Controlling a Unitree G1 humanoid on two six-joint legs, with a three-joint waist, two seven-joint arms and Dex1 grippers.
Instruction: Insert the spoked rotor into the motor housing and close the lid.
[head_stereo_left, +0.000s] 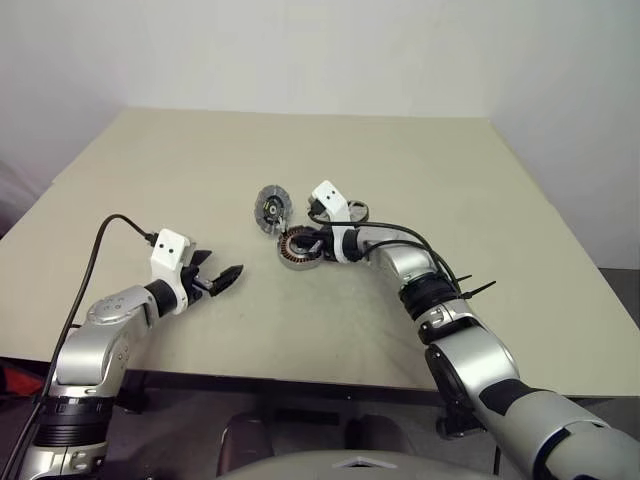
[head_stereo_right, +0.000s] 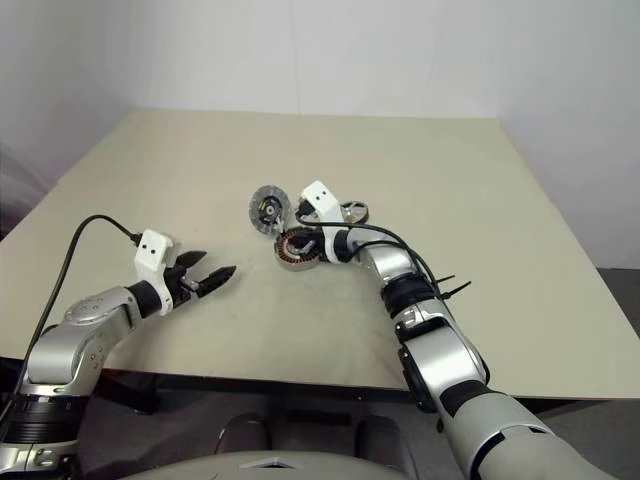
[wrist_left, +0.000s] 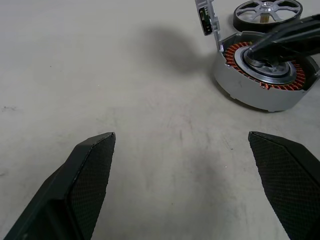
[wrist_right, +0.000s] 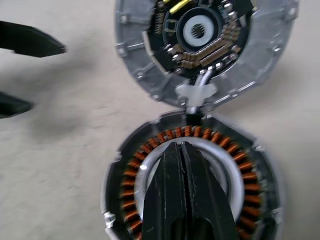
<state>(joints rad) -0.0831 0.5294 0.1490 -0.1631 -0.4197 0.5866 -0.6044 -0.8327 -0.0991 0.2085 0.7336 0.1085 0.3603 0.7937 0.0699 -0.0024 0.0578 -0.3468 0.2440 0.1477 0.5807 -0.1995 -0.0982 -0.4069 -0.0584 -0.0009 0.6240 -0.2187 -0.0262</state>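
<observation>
The motor housing, a silver cup with copper windings, lies near the table's middle. Its lid, a ribbed grey disc with a dark centre, stands tilted open at the housing's far-left rim, joined to it by a small link. The spoked rotor lies flat just behind the housing, partly hidden by my right wrist in the head views. My right gripper is shut and empty, its tips over the housing's metallic centre. My left gripper hovers open over bare table, left of the housing.
The beige table spreads wide on all sides of the parts. A black cable loops along my right forearm close to the rotor. The table's front edge runs just below my arms.
</observation>
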